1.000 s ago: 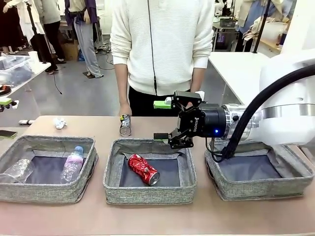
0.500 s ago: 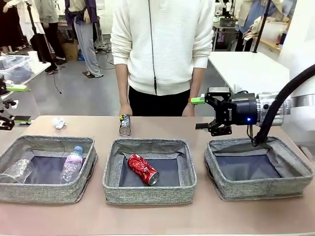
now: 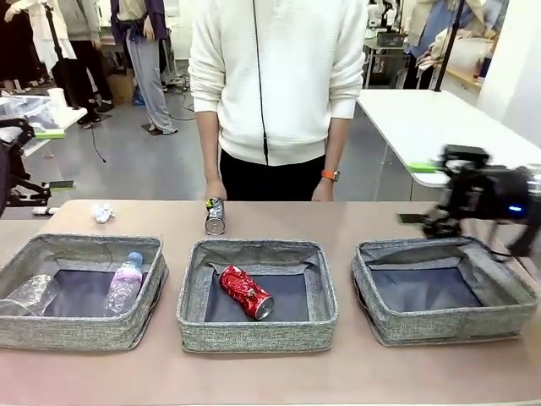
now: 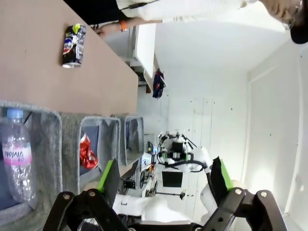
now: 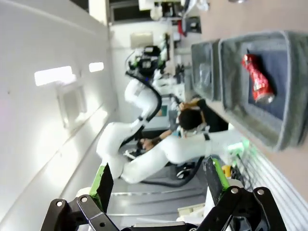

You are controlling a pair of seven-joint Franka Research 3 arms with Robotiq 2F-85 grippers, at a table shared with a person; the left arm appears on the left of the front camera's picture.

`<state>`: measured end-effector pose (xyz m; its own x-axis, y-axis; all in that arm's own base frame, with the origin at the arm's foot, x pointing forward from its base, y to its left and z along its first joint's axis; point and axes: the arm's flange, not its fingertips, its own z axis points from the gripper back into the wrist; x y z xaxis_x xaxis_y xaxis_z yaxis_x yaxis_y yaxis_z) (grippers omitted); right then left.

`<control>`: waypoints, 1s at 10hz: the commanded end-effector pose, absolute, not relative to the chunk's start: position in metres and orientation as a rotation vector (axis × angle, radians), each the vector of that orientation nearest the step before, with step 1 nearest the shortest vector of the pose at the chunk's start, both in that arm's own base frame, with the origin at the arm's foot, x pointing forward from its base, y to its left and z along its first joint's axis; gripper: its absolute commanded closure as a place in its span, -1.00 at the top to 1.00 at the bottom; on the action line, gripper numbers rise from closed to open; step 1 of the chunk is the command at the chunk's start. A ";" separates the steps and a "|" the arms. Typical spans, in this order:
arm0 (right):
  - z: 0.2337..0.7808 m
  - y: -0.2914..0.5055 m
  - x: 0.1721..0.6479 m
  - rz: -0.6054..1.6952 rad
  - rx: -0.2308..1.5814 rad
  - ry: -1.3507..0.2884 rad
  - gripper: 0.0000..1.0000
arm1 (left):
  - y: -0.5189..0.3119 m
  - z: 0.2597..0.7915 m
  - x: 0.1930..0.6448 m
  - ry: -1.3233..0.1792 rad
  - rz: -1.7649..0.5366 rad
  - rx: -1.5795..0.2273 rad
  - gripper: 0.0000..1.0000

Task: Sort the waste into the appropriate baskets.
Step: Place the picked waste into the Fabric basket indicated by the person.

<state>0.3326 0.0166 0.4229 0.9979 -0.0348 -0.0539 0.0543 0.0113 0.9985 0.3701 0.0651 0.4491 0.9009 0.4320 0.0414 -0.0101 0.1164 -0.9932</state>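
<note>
The dented red can (image 3: 247, 292) lies in the middle basket (image 3: 254, 335); the blue-capped bottle (image 3: 125, 282) and a second clear bottle (image 3: 30, 293) lie in the left basket (image 3: 76, 331). The dark printed can (image 3: 215, 215) rests on the table (image 3: 363, 372) just beyond the middle basket (near the person's hand (image 3: 214, 190)), the paper wad (image 3: 102, 211) farther left. The right gripper (image 3: 416, 193) hangs spread, holding nothing, by the far side of the right basket (image 3: 439, 328); the left gripper (image 3: 52, 159) is spread too, at the table's left end.
</note>
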 end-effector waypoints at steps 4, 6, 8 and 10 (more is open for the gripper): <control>0.423 -0.045 0.308 -0.108 1.547 -0.007 1.00 | 0.027 0.423 0.317 -0.200 0.176 -1.442 0.96; 0.423 -0.045 0.308 -0.108 1.547 -0.007 1.00 | 0.047 0.443 0.369 -0.278 0.264 -1.442 0.96; 0.423 -0.045 0.308 -0.108 1.547 -0.007 1.00 | 0.047 0.443 0.369 -0.278 0.264 -1.442 0.96; 0.423 -0.045 0.308 -0.108 1.547 -0.007 1.00 | 0.047 0.443 0.369 -0.278 0.264 -1.442 0.96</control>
<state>0.3071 -0.0461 0.4205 0.9944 -0.0769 -0.0720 0.0749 0.0349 0.9966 0.3680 0.0499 0.4418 0.9413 0.3366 0.0257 -0.0161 0.1207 -0.9926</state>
